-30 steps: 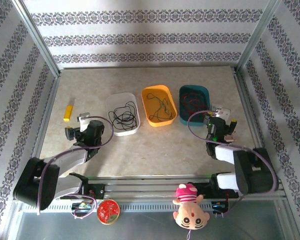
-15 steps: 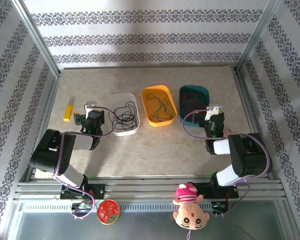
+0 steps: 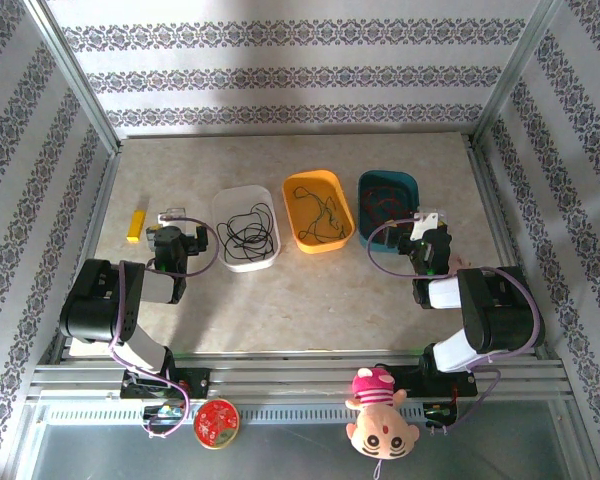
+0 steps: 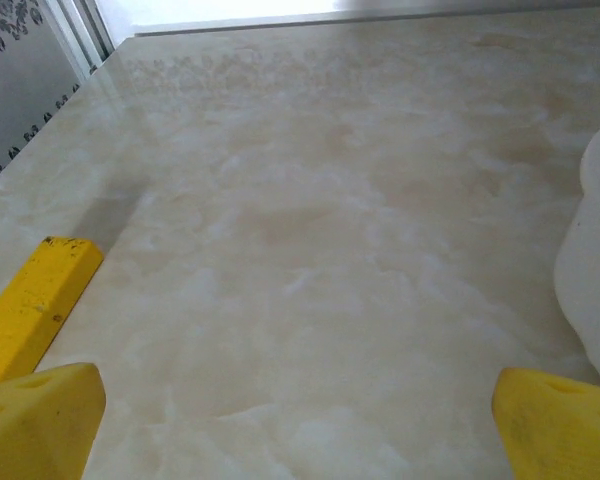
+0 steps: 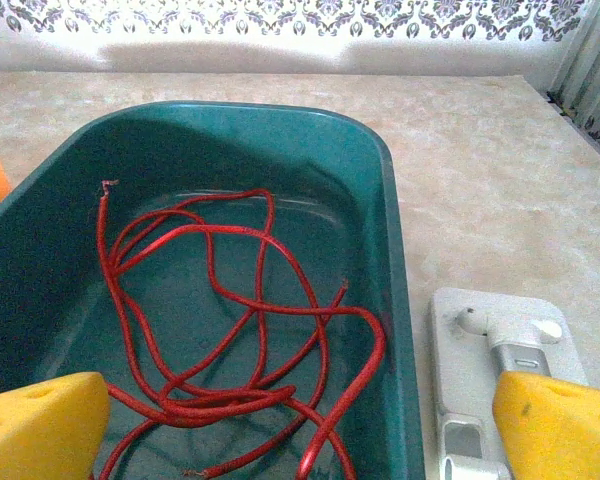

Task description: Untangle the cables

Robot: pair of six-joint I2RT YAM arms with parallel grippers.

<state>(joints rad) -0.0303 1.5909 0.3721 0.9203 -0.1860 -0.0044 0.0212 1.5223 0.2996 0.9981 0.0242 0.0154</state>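
The cables lie sorted in three bins. Black cables (image 3: 248,228) loop in a white bin (image 3: 223,205), dark green ones (image 3: 318,212) in an orange bin (image 3: 292,190), and red cables (image 5: 215,330) tangle in a teal bin (image 5: 395,300). My left gripper (image 3: 172,226) stands open left of the white bin, over bare table, with its yellow fingertips (image 4: 40,420) wide apart and nothing between them. My right gripper (image 3: 428,226) is open at the teal bin's near right corner. Its fingertips (image 5: 560,425) straddle the bin's rim, above the red loops without touching them.
A yellow block (image 4: 30,300) lies on the table just left of the left gripper. A flat white device (image 5: 500,340) rests beside the teal bin under the right finger. A plush toy (image 3: 378,412) and a red disc (image 3: 216,422) sit on the front rail.
Both grippers have come down slightly. The left gripper drifted a little right, toward the white bin. The right gripper shifted slightly toward the teal bin. Both stayed open.
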